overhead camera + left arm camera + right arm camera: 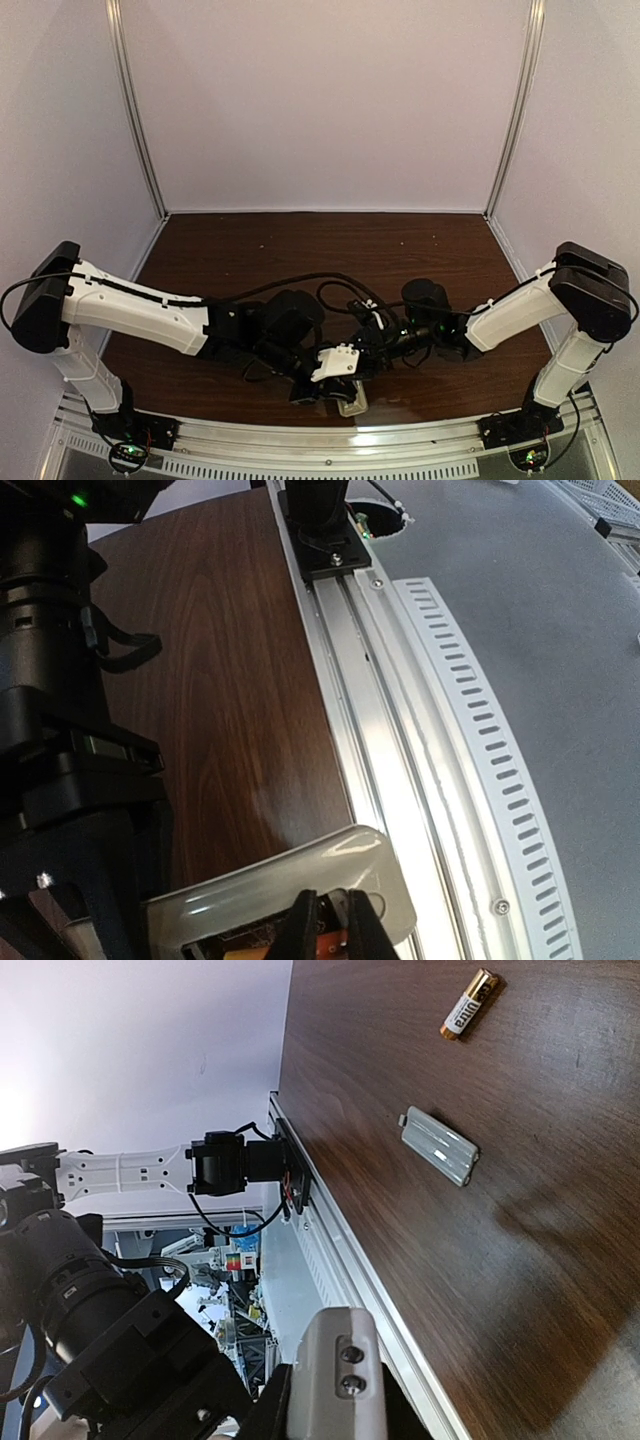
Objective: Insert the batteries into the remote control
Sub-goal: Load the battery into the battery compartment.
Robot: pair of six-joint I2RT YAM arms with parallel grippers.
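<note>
The remote control [336, 1380] is clamped end-on between my right gripper's [335, 1405] dark fingers and held above the table's near edge. In the left wrist view its pale beige back [270, 885] faces the camera with the battery bay open. My left gripper [333, 908] has its fingers almost together over the bay, pinching a copper-gold battery [336, 943] that is partly hidden. A second battery [468, 1004] lies loose on the table. In the top view both grippers [330, 385] meet at the remote [350, 402] near the front rail.
A small flat pale grey plate [440, 1146] lies on the brown table near the loose battery. The aluminium rail [385, 760] and slotted strip run along the near edge, right beside the remote. Cables loop between the arms [340, 290].
</note>
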